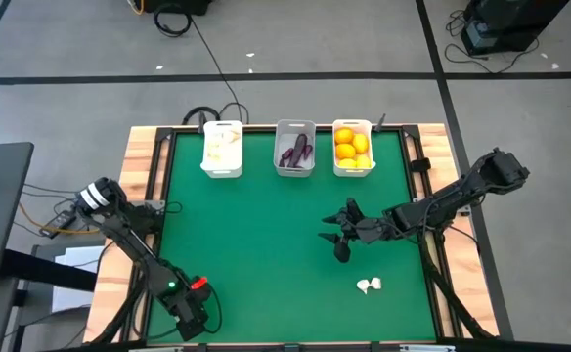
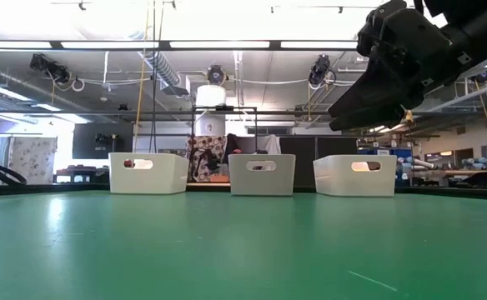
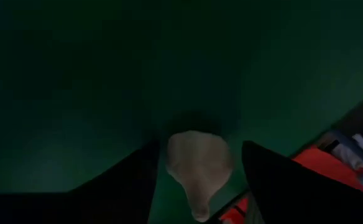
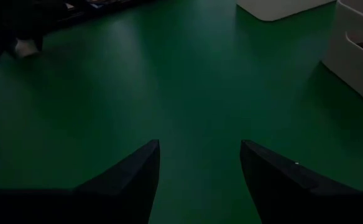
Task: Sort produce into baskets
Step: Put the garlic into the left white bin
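Note:
Three baskets stand in a row at the table's far edge. The left white basket point(image 1: 222, 149) holds garlic bulbs, the greyish middle basket point(image 1: 295, 149) holds dark purple eggplants, and the right white basket point(image 1: 352, 147) holds yellow-orange citrus. Two garlic bulbs lie on the mat at the near right. My right gripper point(image 1: 336, 237) is open and empty above the mat, on the far side of those bulbs. My left gripper point(image 1: 190, 311) is at the near left corner and open. An off-white garlic-like thing point(image 3: 197, 165) lies between its fingers. My left gripper's two fingers point(image 3: 132, 183) stand on either side of the off-white thing point(image 3: 194, 155) and point down at the mat. I cannot tell whether they touch it.
The green mat point(image 1: 256, 225) lies open between the baskets and both grippers. The baskets show in the low view as a row along the far edge point(image 2: 262, 173), with the right arm point(image 2: 394, 67) high above the mat. Wooden table edges and cables lie beyond the mat.

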Tool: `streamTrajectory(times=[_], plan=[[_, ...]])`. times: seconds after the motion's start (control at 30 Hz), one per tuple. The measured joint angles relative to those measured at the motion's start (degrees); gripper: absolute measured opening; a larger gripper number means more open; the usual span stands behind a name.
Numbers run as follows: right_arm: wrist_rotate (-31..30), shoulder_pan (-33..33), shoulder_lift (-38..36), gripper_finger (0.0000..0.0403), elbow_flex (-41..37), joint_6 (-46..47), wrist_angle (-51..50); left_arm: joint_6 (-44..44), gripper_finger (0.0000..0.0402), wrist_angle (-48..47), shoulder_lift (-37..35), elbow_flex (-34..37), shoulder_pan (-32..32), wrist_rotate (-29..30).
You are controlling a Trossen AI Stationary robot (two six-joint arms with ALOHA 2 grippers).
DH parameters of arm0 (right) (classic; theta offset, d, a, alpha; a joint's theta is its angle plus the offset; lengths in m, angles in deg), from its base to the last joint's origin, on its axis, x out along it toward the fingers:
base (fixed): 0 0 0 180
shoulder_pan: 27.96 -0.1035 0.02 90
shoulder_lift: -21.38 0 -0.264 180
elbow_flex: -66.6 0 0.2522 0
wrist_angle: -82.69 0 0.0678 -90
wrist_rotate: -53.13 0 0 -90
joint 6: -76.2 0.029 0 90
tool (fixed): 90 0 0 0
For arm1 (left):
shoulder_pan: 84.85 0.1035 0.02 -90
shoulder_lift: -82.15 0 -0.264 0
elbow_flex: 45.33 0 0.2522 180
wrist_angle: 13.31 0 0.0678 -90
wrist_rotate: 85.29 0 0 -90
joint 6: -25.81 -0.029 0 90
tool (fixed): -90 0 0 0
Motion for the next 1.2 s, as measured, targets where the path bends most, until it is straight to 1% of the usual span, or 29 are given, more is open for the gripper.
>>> streamTrajectory(times=[0.07, 0.1, 0.17, 0.23, 0.3, 0.33, 0.5, 0.63, 0.7, 0.8, 0.93, 1.1, 1.2], plan=[[0.36, 0.00, 0.00, 0.0233, 0.01, -0.44, -0.02, -1.51, 0.0228, -1.23, 0.85, -0.18, -0.01, -0.99], [0.78, 0.00, 0.00, 0.0233, 0.01, -0.80, -0.01, -2.11, 0.0216, -1.79, 1.02, -0.23, -0.02, -1.03], [1.25, 0.00, 0.00, 0.0233, 0.01, -1.06, 0.00, -3.46, 0.0180, -2.51, 1.10, -0.16, 0.27, -1.25], [1.29, 0.01, 0.00, 0.0233, 0.01, -1.07, 0.00, -4.85, 0.0136, -2.95, 0.41, 0.01, 1.33, -1.00], [1.29, 0.04, 0.00, 0.0233, 0.01, -1.07, 0.00, -6.25, 0.0096, -3.94, -0.77, 0.09, 2.75, 0.76], [1.29, 0.09, 0.00, 0.0233, 0.01, -1.07, 0.02, -6.95, 0.0084, -4.64, -1.44, 0.15, 3.68, 2.66], [1.50, 0.11, 0.00, 0.0233, 0.01, -1.07, 0.97, -13.86, 0.0085, -9.51, -5.75, 0.17, 9.89, 10.73], [4.15, 0.11, 0.00, 0.0233, 0.04, -1.07, 2.64, -22.19, 0.0123, -15.31, -9.65, 0.17, 17.21, 18.70], [4.57, 0.11, 0.00, 0.0233, 0.08, -1.10, 2.80, -26.77, 0.0131, -18.39, -11.64, 0.17, 21.56, 22.49], [4.33, 0.20, 0.00, 0.0233, 0.10, -1.63, 2.98, -34.00, 0.0134, -21.85, -15.03, 0.17, 29.08, 27.23], [4.20, 0.57, 0.00, 0.0233, 0.10, -2.10, 2.97, -45.14, 0.0132, -23.44, -19.39, 0.15, 40.52, 33.47], [5.45, 0.44, 0.00, 0.0233, 0.14, -2.03, 3.15, -59.02, 0.0132, -21.51, -22.69, 0.11, 55.51, 39.06], [7.37, 0.17, 0.00, 0.0233, 0.14, -2.02, 3.15, -67.00, 0.0132, -17.77, -23.04, 0.09, 63.98, 39.48]])
